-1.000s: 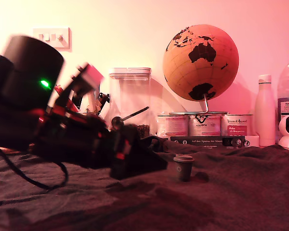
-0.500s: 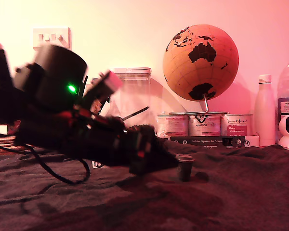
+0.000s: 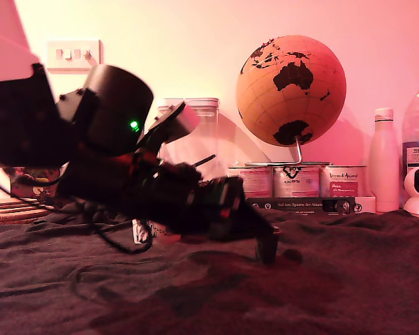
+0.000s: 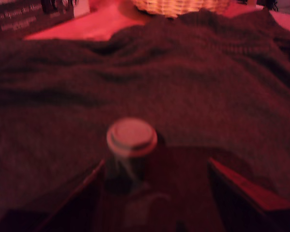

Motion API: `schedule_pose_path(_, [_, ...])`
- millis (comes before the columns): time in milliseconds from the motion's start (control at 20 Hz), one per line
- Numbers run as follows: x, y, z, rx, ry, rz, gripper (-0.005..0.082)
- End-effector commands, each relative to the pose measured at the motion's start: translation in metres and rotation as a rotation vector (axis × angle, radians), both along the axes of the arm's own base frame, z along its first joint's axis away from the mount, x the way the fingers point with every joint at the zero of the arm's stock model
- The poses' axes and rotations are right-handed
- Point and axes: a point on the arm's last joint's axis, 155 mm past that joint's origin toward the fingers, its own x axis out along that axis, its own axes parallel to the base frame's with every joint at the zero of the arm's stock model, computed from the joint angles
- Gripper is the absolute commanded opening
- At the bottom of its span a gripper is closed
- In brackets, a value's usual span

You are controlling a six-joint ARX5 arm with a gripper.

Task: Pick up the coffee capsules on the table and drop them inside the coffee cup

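Cup [image 4: 131,137] stands upright on table cloth [image 4: 193,96], between gripper [image 4: 152,193] fingers, w/ claw released; basket [image 4: 181,6] far behind cup.

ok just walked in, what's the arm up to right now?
The gripper is low over the table, reaching toward the exterior view's right at a small coffee cup standing upright on the dark cloth. In the wrist view the cup sits between the open fingers, closer to one of them, and nothing is gripped yet. The coffee cup is still on the cloth in both views, so no drop-off has started.
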Motion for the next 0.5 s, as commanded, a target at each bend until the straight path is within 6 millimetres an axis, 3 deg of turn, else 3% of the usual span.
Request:
schedule_pose_path(0, [0.0, -0.003, -0.009, 0.008, 0.015, -0.006, 0.0608])
schedule_pose_path(450, [0.007, -0.014, -0.029, 0.028, 0.056, -0.024, 0.0607])
